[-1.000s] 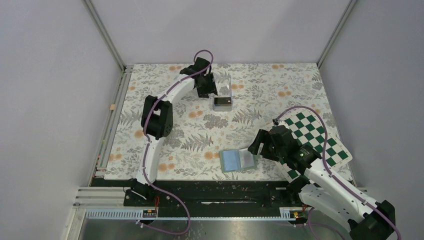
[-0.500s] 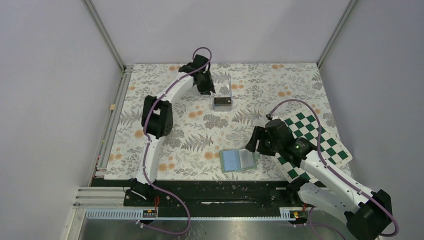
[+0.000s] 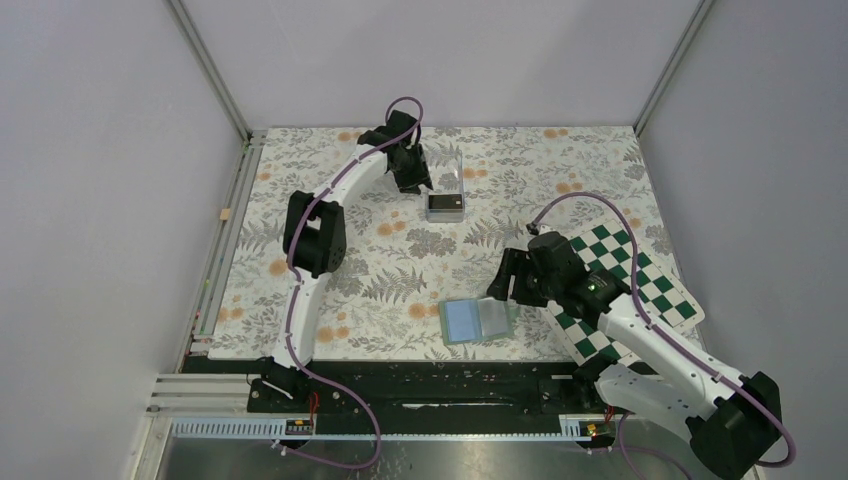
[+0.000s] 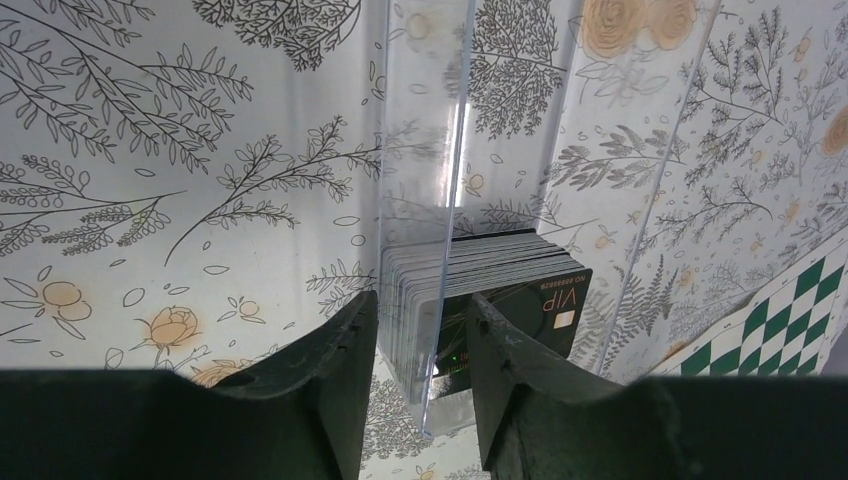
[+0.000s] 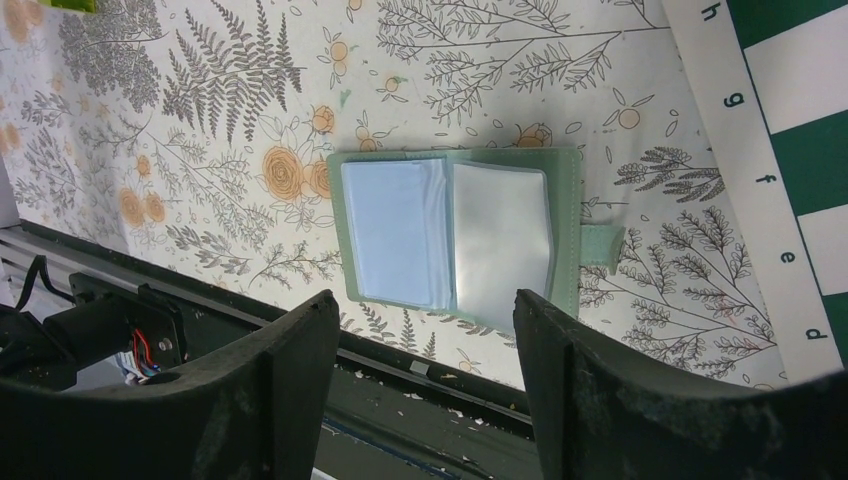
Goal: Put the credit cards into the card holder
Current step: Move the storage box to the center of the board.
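Note:
The credit cards [image 4: 520, 290] stand as a black stack inside a clear acrylic box [image 4: 425, 150] at the back of the table; the front card reads VIP. My left gripper [image 4: 420, 312] is at the box's near end. Its jaws are part-way open and astride the box wall and the stack's end, with a gap showing beside the right finger. In the top view the left gripper [image 3: 414, 178] sits just left of the cards [image 3: 446, 205]. The card holder [image 5: 455, 235] lies open and flat, with its pale blue pockets up. My right gripper [image 5: 420, 322] hovers wide open and empty above the card holder [image 3: 478, 320].
A green-and-white chequered board [image 3: 630, 280] lies under the right arm at the right side. The black rail of the table's front edge [image 5: 450, 395] runs just below the wallet. The floral cloth [image 3: 330, 290] covers the table, with grey walls around it.
My right gripper has shifted slightly left and away from the front edge, over the wallet, and its jaws have narrowed a little. The left gripper stays at the box; its jaws closed somewhat.

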Robot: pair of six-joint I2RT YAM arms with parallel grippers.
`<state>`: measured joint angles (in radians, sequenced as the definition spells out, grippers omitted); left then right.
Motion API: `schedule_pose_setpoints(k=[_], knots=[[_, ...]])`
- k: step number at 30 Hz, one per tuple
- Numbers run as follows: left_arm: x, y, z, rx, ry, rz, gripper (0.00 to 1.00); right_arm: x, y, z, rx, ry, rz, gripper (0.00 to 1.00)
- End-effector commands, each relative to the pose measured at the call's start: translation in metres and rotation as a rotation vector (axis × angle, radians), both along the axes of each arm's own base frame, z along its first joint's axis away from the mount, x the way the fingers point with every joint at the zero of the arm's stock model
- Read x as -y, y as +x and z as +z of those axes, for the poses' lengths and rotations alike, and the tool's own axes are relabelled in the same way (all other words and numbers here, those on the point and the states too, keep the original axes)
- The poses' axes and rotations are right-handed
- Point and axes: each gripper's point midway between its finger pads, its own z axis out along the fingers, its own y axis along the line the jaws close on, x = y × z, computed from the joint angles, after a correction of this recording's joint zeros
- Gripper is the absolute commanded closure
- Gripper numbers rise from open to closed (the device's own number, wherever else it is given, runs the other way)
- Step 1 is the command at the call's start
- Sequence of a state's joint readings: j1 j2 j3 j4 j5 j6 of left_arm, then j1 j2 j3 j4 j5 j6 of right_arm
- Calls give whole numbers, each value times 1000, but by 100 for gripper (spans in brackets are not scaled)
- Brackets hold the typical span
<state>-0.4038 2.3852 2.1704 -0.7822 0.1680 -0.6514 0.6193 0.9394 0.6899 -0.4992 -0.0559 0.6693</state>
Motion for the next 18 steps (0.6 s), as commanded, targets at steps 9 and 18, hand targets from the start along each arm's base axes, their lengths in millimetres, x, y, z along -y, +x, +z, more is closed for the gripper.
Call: schedule_pose_setpoints(k=[9,18], knots=[[-10,-40,92,181,-86,-91,51,-25,43,32,51,-17,51,28],[-36,-103,179,431,-152,-135,40,-60,137,32,-96,71,37,28]])
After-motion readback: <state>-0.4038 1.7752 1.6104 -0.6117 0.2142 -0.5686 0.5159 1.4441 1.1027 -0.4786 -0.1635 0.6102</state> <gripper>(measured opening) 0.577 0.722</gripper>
